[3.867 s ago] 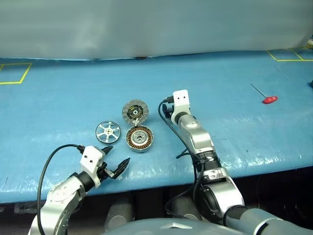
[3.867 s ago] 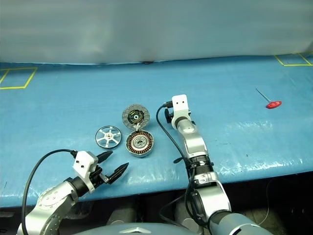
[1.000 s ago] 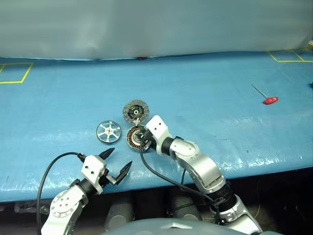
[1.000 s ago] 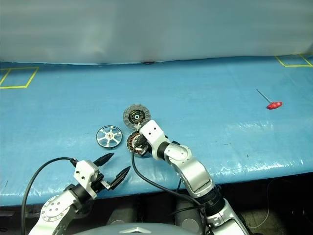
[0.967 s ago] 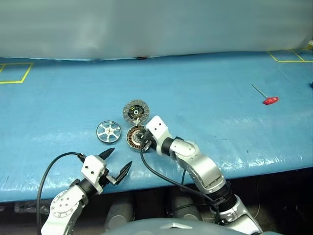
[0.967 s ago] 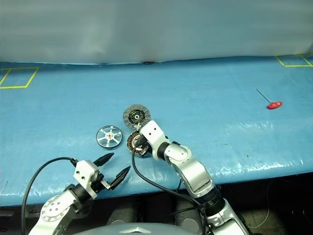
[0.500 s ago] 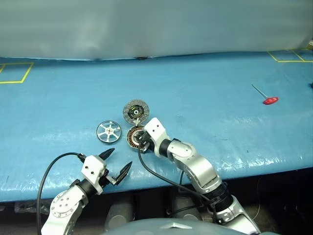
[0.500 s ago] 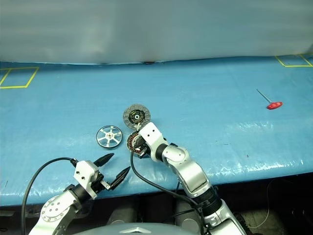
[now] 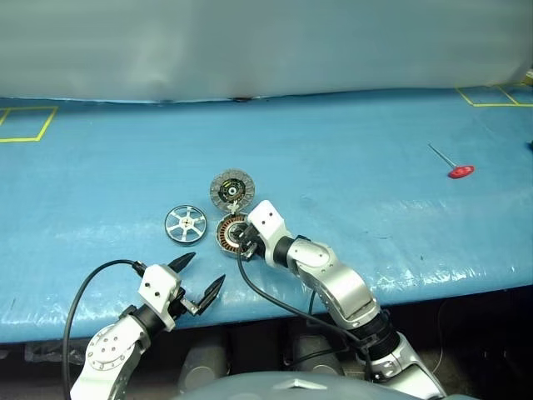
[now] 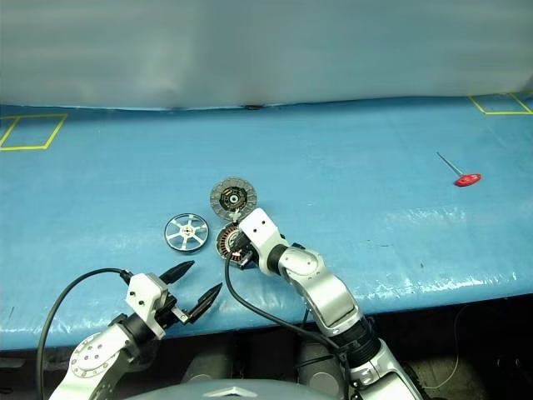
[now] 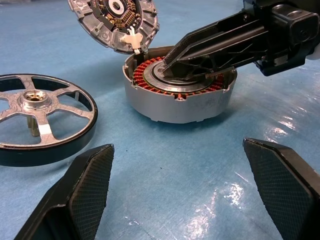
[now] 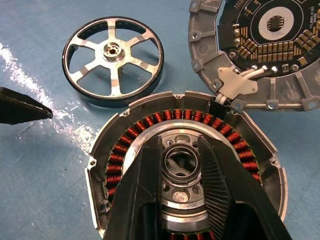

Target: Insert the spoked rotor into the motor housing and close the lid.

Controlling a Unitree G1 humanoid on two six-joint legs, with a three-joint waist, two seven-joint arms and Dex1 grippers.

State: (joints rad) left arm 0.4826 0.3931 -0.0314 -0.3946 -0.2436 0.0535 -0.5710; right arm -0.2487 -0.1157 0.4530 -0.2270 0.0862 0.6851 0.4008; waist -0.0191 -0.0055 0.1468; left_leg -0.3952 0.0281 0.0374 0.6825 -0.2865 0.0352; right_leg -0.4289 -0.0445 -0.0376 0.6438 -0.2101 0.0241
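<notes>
Spoked rotor (image 9: 184, 224) lies flat on the blue table (image 9: 375, 192), just left of the motor housing (image 9: 234, 236), as you see. The lid (image 9: 231, 191) sits behind the housing. Your right gripper (image 12: 181, 167) reaches into the housing, fingers slightly apart around the centre hub. Your left gripper (image 9: 198, 276) hovers nearby, fingers spread wide, holding nothing.

The right gripper (image 12: 182, 172) hides the near part of the motor housing (image 12: 125, 145) — its lower rim runs off the right wrist view. The lid (image 12: 260, 55) is cut off there too, and the red-handled tool (image 9: 454, 167) is out of that view.
</notes>
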